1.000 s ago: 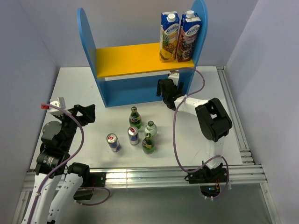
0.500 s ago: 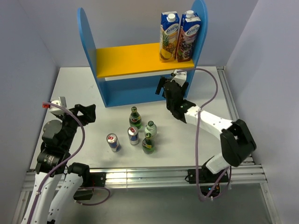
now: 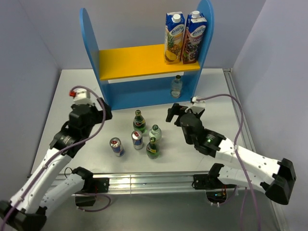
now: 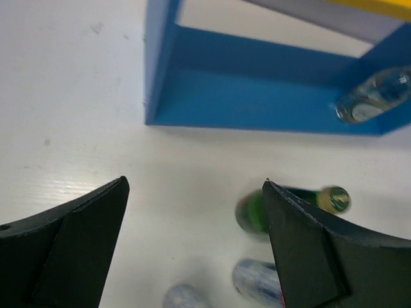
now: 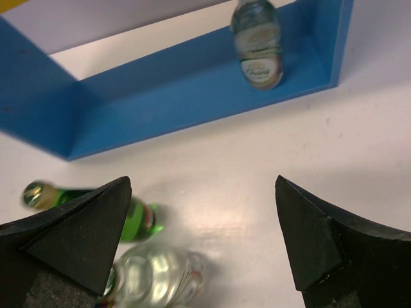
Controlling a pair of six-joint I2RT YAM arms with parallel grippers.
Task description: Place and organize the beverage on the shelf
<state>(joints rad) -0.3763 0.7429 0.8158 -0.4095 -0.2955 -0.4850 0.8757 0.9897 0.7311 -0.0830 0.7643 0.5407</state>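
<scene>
The shelf [image 3: 91, 53] stands at the back, and one clear bottle [image 3: 177, 85] stands upright at the right end of its lower level. On the table in front stand two green bottles [image 3: 139, 121] [image 3: 152, 148], a second clear bottle [image 3: 154, 132] and two blue-and-silver cans [image 3: 137, 139] [image 3: 116, 146]. My left gripper [image 3: 105, 113] hangs open to the left of this group. In the left wrist view the gripper [image 4: 194, 186] is empty, with a green bottle [image 4: 253, 212] by its right finger. My right gripper [image 3: 175, 111] is open and empty, to the right of the group. The right wrist view [image 5: 202, 183] shows the shelved bottle [image 5: 257, 45] ahead.
Two tall juice cartons [image 3: 174, 37] [image 3: 195, 36] stand at the right end of the yellow upper board [image 3: 130, 60]. A metal rail [image 3: 240, 120] runs along the table's right edge. The grey walls close in on both sides.
My right arm has drawn back from the shelf's lower level, leaving the clear bottle standing there. My left arm has moved a little down and right toward the drinks.
</scene>
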